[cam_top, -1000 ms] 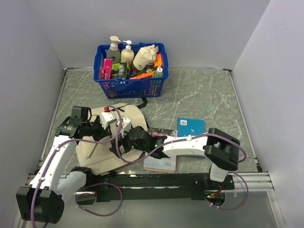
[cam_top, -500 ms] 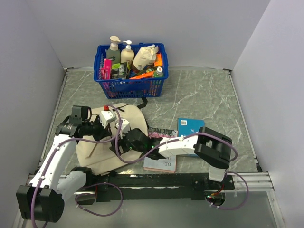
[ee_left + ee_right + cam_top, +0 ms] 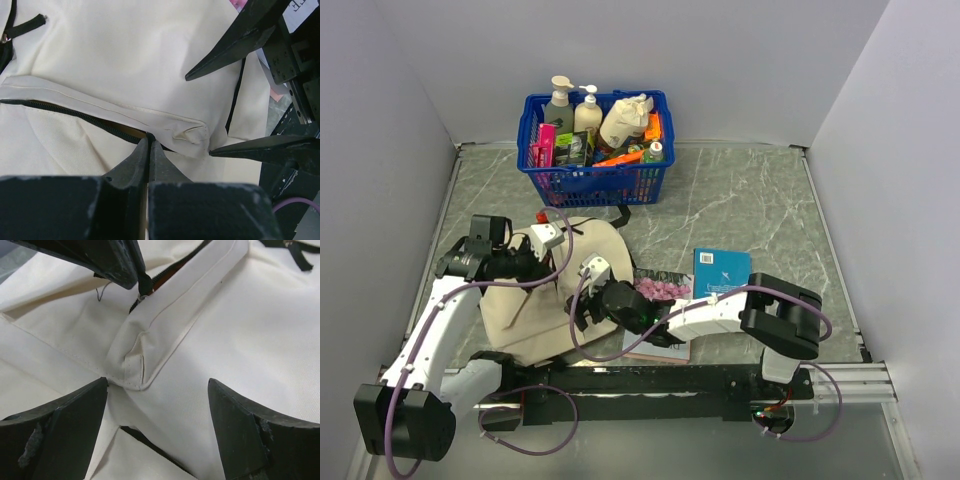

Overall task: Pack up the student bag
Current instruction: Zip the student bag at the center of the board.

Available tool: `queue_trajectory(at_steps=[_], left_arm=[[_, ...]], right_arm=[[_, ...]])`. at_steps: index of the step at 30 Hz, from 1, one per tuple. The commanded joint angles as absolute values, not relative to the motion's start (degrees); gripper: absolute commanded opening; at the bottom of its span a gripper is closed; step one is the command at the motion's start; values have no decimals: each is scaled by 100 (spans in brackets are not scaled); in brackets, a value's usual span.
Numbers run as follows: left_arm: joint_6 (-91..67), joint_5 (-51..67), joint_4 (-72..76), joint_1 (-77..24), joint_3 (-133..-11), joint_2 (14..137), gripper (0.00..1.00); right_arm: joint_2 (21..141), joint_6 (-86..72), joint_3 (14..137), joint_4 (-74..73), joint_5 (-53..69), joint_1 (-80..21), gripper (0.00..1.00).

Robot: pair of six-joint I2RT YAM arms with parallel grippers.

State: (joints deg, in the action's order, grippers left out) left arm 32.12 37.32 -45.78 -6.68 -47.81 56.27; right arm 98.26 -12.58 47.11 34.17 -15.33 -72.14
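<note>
Two-armed close work at the student bag (image 3: 505,320), flat on the table (image 3: 750,200) at near left, in front of the blue basket (image 3: 595,180) and left of a blue book (image 3: 722,268). Left gripper (image 3: 149,145) pressed together, pinching the black zipper pull (image 3: 145,286) at the end of the pocket's zipper line. Right gripper (image 3: 157,381) spread wide, fingers either side of the stitched cream corner just past that pull; contact with the cloth impossible to tell.
</note>
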Motion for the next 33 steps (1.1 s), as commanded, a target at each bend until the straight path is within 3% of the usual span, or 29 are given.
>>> queue_trajectory(at_steps=[1, 10, 22, 25, 26, 28, 29, 31, 33], left_arm=[[3155, 4096, -4509, -677, -5107, 5616, 1], [3340, 4025, -4544, -677, -4869, 5607, 1], [3700, 3735, -4843, -677, -4597, 5396, 1], [3709, 3762, -4869, -677, -4640, 5388, 1], [3700, 3779, -4869, -677, -4675, 5379, 1], [3691, 3771, -4878, -677, -4711, 5379, 1], [3700, 3762, -4887, -677, -4728, 5370, 1], [3744, 3718, -4930, -677, -4702, 5353, 1], [3858, 3621, -4939, -677, -4597, 5335, 1]], right_arm=[[9764, -1037, 4877, 3876, -1539, -7260, 86], [10046, -1020, 5220, 3815, -923, -7251, 80], [10476, -1028, 5493, 3507, -976, -7189, 71], [10512, -1020, 5554, 3393, -914, -7172, 59], [10547, -1028, 5624, 3340, -914, -7181, 45], [10538, -1037, 5634, 3322, -914, -7189, 28], [10512, -1046, 5599, 3322, -923, -7181, 12], [10468, -1072, 5581, 3287, -975, -7181, 0], [10389, -1090, 5511, 3278, -993, -7181, 0]])
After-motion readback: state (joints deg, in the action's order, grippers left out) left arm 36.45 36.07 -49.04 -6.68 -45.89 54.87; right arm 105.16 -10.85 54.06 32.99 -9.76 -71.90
